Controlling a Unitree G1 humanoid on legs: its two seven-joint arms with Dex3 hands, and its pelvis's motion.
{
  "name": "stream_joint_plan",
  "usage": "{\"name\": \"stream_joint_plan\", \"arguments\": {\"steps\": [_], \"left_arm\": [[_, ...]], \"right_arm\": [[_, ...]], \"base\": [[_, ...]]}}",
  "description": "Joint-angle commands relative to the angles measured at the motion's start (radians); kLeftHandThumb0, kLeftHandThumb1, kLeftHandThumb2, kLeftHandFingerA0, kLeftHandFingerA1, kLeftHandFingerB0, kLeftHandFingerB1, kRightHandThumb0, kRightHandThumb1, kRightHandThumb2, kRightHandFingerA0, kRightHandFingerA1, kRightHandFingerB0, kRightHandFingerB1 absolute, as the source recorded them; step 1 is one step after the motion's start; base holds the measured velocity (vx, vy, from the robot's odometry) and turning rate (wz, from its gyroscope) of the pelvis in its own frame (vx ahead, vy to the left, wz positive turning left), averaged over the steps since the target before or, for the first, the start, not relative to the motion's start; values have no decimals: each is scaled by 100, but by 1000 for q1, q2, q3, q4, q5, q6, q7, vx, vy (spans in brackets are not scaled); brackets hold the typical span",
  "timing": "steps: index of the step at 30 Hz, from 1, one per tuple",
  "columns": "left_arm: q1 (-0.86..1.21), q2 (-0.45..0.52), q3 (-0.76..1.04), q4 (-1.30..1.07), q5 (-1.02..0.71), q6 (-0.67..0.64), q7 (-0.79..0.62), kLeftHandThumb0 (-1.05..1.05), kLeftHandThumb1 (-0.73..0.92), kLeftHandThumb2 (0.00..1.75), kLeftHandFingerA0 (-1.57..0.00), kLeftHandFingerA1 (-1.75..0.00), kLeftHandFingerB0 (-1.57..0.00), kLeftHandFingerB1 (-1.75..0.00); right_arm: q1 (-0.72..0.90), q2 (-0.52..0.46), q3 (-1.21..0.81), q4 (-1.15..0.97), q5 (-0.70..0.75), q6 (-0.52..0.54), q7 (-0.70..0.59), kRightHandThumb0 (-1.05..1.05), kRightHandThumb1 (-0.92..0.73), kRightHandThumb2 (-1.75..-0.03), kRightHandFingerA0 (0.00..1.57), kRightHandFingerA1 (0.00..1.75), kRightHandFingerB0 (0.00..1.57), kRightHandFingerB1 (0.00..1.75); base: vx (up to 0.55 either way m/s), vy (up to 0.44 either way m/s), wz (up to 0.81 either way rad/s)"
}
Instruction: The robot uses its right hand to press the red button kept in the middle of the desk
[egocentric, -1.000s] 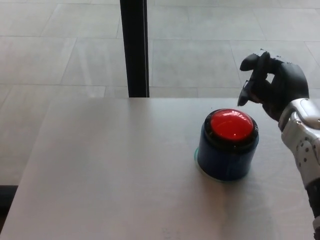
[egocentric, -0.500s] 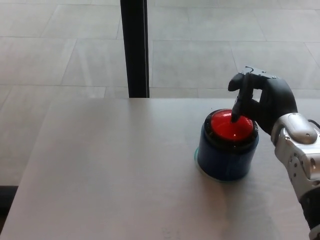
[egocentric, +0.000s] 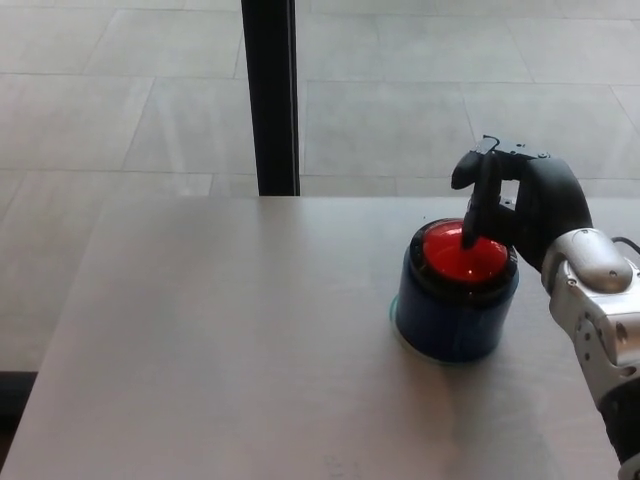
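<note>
A red dome button (egocentric: 458, 257) sits on top of a dark blue round base (egocentric: 452, 320) on the grey desk (egocentric: 220, 350), right of centre. My right hand (egocentric: 520, 200) reaches in from the right, above the far side of the button. Its fingers (egocentric: 476, 205) curl downward, and one fingertip touches the top of the red dome. The hand holds nothing. My silver forearm (egocentric: 595, 300) shows at the right edge. My left hand does not show.
A black vertical post (egocentric: 270, 95) stands just behind the desk's far edge, left of the button. Pale floor tiles (egocentric: 120, 100) lie beyond. The desk's left edge runs diagonally at the lower left.
My right hand has moved left and down from beside the button, bringing its fingertip onto the red dome. In the last half second it barely shifted.
</note>
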Motion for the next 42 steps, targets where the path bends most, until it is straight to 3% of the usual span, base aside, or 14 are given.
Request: {"name": "stream_joint_plan", "arguments": {"steps": [1, 4, 5, 6, 7, 10, 11, 17, 20, 21, 25, 40, 41, 42], "left_arm": [[-5, 25, -4, 6, -3, 6, 10, -73, 92, 115, -43, -120, -26, -89], [-3, 23, 1, -7, -12, 10, 0, -74, 92, 116, -38, -118, -22, -87], [-1, 22, 7, -5, -18, 10, -5, -74, 92, 124, -48, -95, -27, -76], [-1, 22, 9, -6, -21, 10, -6, -74, 92, 124, -48, -95, -27, -76], [-5, 24, -4, -2, -4, 11, 15, -73, 92, 115, -42, -120, -24, -87], [-4, 23, -12, 1, 3, 5, 14, -69, 92, 126, -55, -98, -32, -78], [-5, 22, -8, 3, -2, 5, 10, -70, 92, 116, -40, -118, -25, -88], [-12, 24, -5, -4, -10, 10, 9, -72, 92, 117, -42, -122, -23, -88], [-10, 25, 4, -8, -20, 12, 3, -73, 92, 117, -36, -118, -21, -86], [-7, 26, 5, -9, -20, 8, -6, -74, 92, 128, -46, -92, -30, -77], [-3, 25, -2, -4, -9, 6, 6, -73, 92, 117, -40, -120, -26, -89], [16, 31, -5, -5, -6, 3, -5, -74, 92, 118, -39, -121, -23, -90], [15, 29, 1, -1, -11, 4, 4, -74, 92, 126, -52, -98, -29, -78], [19, 28, -2, 4, -8, 3, 5, -74, 92, 117, -39, -120, -24, -90]], "right_arm": [[64, 14, -1, 30, -25, 19, 0, -14, -51, -125, 96, 175, 80, 156], [68, 30, -7, 36, -21, 23, -10, -16, -54, -122, 94, 175, 78, 159], [70, 35, -14, 39, -13, 24, -11, -15, -54, -124, 94, 175, 78, 160], [70, 38, -18, 40, -11, 24, -10, -15, -54, -124, 94, 175, 78, 160], [74, 47, -34, 39, 2, 35, -18, -15, -53, -125, 95, 175, 79, 159], [86, 58, -58, 35, 10, 40, -27, -17, -55, -122, 95, 175, 76, 160], [88, 58, -61, 35, 9, 41, -30, -18, -55, -123, 96, 175, 75, 160], [55, 36, -65, 63, -14, 33, -22, -18, -53, -124, 96, 175, 77, 158], [44, 23, -73, 76, -5, 21, 4, -16, -52, -126, 93, 175, 77, 161], [41, 13, -68, 77, -14, 23, 6, -17, -52, -125, 92, 175, 76, 161], [16, -21, -56, 67, -36, 37, 6, -19, -52, -126, 95, 175, 77, 158], [-281, -147, -77, 99, -33, 92, 75, -17, -44, -134, 95, 175, 83, 152], [-303, -170, -98, 62, -16, 85, 84, -13, -42, -142, 96, 175, 84, 157], [-310, -182, -108, 39, -12, 103, 84, -13, -43, -141, 96, 175, 83, 157]], "base": [[0, 0, 0], [0, 0, 0], [0, 0, 0], [0, 0, 0], [0, 0, 0], [0, 0, 0], [0, 0, 0], [0, 0, 0], [0, 0, 0], [0, 0, 0], [0, 0, 0], [0, 0, 0], [0, 0, 0], [0, 0, 0]]}}
